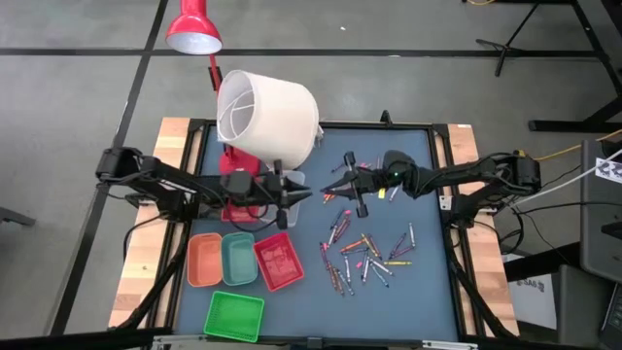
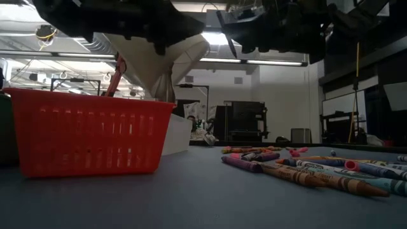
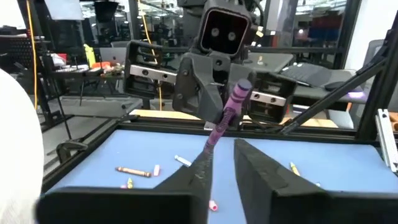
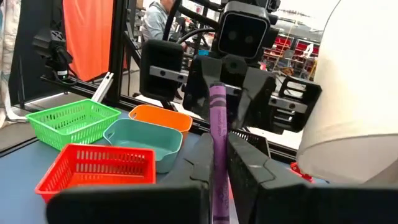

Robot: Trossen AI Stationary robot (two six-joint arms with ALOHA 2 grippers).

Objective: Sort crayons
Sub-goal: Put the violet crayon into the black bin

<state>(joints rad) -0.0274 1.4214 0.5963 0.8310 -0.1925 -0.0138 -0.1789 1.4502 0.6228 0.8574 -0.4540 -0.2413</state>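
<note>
Right wrist view: purple crayon [image 4: 217, 137] between pincer [image 4: 219, 163] fingers

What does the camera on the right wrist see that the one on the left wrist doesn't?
Only the right wrist view shows the containers: green basket, red basket, teal tray and orange tray. Only the left wrist view shows loose crayons lying on the blue table. Both show the purple crayon gripped by the right hand, with the left hand facing it.
</note>
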